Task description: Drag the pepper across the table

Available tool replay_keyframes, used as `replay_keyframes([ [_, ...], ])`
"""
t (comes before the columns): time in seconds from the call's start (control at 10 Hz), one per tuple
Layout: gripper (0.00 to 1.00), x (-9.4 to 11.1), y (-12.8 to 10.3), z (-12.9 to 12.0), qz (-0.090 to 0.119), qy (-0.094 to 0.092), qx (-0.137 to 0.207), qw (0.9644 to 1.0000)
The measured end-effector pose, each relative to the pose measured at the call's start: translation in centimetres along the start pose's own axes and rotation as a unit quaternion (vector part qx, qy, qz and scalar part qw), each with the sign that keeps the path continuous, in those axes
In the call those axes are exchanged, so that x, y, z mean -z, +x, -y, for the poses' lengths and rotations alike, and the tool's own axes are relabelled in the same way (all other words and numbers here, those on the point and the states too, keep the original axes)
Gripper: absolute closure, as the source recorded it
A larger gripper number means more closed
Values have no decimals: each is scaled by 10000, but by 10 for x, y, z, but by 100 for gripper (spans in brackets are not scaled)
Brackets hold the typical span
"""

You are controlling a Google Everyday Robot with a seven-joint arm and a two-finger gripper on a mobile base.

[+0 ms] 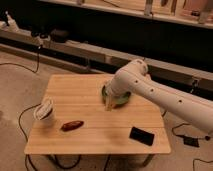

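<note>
The gripper (110,103) is hanging at the frame's centre, well above the table (75,92) beside the green plate (125,98). Its fingers seem to be standing wide apart, gripping nothing. The pepper (72,125) is lying at lower left, near a white cup (45,111) and well apart from the gripper.
</note>
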Motion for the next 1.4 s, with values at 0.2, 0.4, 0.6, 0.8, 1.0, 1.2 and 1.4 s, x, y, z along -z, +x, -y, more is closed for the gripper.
replay_keyframes([
  [0.2, 20, 0, -4, 0, 3, -8, 10, 10000],
  [0.4, 20, -12, -1, 0, -47, 47, 408, 9991],
  [0.6, 20, -41, 11, 5, -222, 201, 1198, 9923],
  [0.8, 20, -59, 23, 11, -388, 306, 1991, 9787],
  [1.0, 20, -59, 20, 12, -388, 291, 2332, 9712],
  [1.2, 20, -59, 21, 11, -394, 287, 2396, 9697],
  [1.4, 20, -58, 20, 11, -391, 284, 2391, 9698],
])
